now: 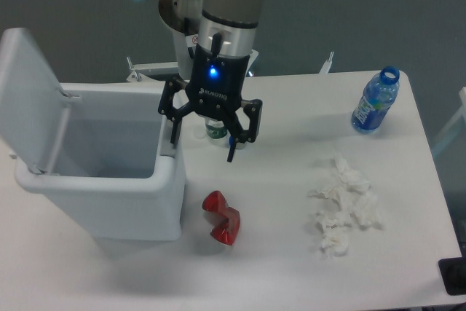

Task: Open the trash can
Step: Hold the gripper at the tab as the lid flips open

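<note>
The trash can [109, 194] stands on the left part of the table [291, 267], its long axis running left to right across the view, its open mouth facing up. Its lid [33, 96] is swung up on the left end and stands nearly upright, leaning a little to the left, so the hinge side is on the left and the free end of the can points right, toward the pincer [203, 147]. The inside of the can shows as a pale grey hollow; what lies in it cannot be told. The pincer hangs at a slant from the arm [226, 20] just over the can's right rim, spread wide and holding nothing, a blue light lit on its body. One finger is at or just above the rim's right edge; the other hangs over the table beside the can. A small green-banded thing [214, 130] sits behind the pincer, partly hidden. A red crumpled thing [221, 218] lies on the table just right of the can. Crumpled white tissues [342, 205] lie farther right, and a blue bottle [375, 101] stands near the far right corner.
</note>
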Robot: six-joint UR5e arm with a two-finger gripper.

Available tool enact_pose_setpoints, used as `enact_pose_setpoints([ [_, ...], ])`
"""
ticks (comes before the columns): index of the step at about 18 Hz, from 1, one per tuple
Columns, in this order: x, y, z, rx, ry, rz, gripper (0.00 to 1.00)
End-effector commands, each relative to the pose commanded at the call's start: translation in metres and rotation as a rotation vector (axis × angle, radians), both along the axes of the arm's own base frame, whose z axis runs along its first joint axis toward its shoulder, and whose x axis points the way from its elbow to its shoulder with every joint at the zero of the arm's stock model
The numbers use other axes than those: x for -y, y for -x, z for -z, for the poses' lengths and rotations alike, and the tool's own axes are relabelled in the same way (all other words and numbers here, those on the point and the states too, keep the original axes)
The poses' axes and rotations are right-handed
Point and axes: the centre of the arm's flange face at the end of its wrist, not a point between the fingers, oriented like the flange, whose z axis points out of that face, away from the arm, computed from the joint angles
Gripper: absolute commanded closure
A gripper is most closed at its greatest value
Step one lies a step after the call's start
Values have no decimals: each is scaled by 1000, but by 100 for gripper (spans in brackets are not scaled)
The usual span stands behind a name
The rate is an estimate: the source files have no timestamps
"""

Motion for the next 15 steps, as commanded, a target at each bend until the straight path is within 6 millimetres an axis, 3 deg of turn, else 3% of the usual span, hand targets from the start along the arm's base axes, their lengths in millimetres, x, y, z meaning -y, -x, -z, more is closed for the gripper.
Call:
enact_pose_setpoints([
  [5, 6, 18, -3, -108, 57, 26, 0],
  [10, 11, 39, 26, -264, 267, 95, 0],
  [15, 4, 46, 41, -281, 306, 136, 0],
])
